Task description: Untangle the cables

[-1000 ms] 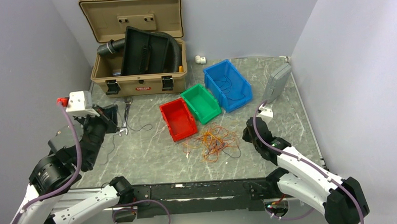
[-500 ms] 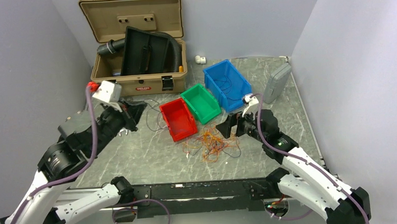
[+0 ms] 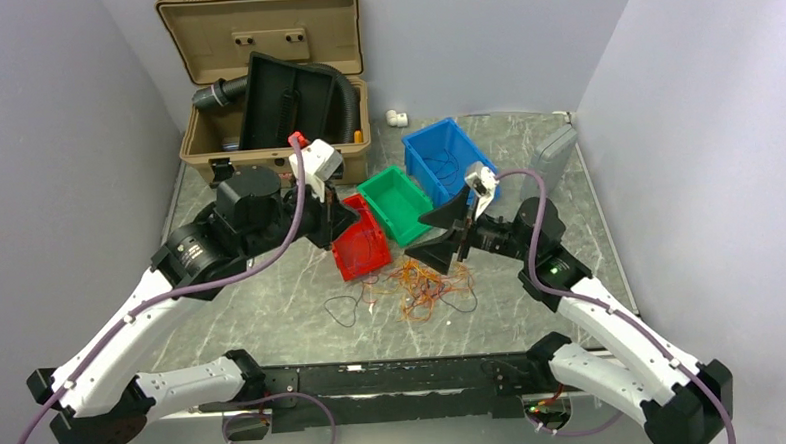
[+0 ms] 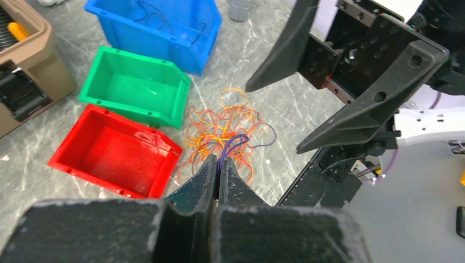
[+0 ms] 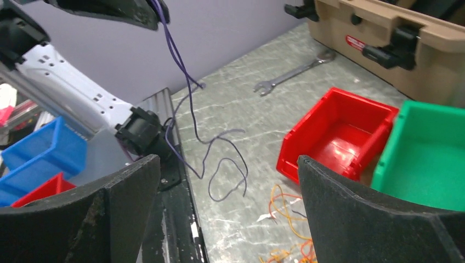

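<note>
The cables (image 3: 422, 286) lie in a mostly orange tangle on the table in front of the red bin (image 3: 355, 252); the left wrist view shows that tangle (image 4: 222, 129) below my fingers. My left gripper (image 3: 347, 222) hangs above the red bin, shut on a thin purple cable (image 4: 233, 145). That purple cable (image 5: 183, 71) drops from the jaws and loops on the table (image 3: 343, 306). My right gripper (image 3: 440, 235) hovers over the right side of the tangle, wide open and empty, and in its own view the right gripper (image 5: 225, 160) frames the purple cable on the table.
Green bin (image 3: 398, 204) and blue bin (image 3: 452, 164), which holds a few dark wires, stand behind the pile. An open tan case (image 3: 273, 87) with a black corrugated hose is at the back left. A wrench (image 5: 290, 74) lies before it. A grey box (image 3: 551, 160) leans at the right.
My left arm swung from the far left to above the red bin, carrying the purple cable. My right gripper opened wide and moved left over the tangle.
</note>
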{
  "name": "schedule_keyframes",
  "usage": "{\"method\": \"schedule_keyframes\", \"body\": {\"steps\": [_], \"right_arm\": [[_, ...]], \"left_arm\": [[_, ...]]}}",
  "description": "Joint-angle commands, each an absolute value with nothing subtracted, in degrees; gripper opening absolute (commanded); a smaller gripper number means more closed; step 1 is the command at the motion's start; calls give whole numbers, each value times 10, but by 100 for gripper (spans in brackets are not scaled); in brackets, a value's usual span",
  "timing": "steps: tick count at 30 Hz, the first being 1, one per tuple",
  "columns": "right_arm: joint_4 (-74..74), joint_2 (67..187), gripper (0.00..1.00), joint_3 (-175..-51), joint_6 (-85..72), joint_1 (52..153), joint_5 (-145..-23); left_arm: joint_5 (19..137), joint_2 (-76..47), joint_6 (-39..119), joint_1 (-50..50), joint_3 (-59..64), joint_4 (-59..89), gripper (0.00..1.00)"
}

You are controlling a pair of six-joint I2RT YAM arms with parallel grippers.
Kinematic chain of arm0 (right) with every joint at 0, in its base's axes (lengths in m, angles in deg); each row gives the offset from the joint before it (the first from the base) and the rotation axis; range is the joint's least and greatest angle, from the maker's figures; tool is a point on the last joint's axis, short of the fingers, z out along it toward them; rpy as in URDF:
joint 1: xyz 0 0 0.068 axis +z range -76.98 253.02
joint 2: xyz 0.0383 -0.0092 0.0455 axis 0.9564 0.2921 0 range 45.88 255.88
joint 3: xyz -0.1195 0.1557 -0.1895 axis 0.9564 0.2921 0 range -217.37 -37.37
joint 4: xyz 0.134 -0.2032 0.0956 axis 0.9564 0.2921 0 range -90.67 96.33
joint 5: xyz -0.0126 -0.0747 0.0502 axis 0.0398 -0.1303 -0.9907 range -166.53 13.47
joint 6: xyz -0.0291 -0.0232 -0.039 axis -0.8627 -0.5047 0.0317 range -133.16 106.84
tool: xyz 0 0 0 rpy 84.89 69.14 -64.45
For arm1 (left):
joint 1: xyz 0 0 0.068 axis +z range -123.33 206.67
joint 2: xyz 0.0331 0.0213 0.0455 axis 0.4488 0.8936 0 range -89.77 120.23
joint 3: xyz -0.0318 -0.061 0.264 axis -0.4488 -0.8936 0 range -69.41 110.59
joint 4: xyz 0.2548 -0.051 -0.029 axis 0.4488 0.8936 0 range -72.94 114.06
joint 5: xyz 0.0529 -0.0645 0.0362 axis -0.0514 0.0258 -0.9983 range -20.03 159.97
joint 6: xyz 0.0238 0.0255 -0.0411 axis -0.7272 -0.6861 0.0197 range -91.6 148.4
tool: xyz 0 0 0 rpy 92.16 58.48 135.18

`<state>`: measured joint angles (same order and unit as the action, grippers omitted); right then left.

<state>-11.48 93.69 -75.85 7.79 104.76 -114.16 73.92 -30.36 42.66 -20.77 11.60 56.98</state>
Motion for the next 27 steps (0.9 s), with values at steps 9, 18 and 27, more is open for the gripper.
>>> {"method": "schedule_keyframes", "body": {"steps": [9, 18, 27], "right_arm": [[-277, 1039, 88, -824, 89, 1116, -1183], [-294, 1057, 23, -834, 93, 1139, -1159], [-137, 1011, 0, -873, 69, 1137, -945]], "left_arm": [[859, -283, 457, -208, 116, 495, 0], [873, -276, 461, -208, 106, 480, 0], [713, -326, 501, -208, 71, 500, 99]]}}
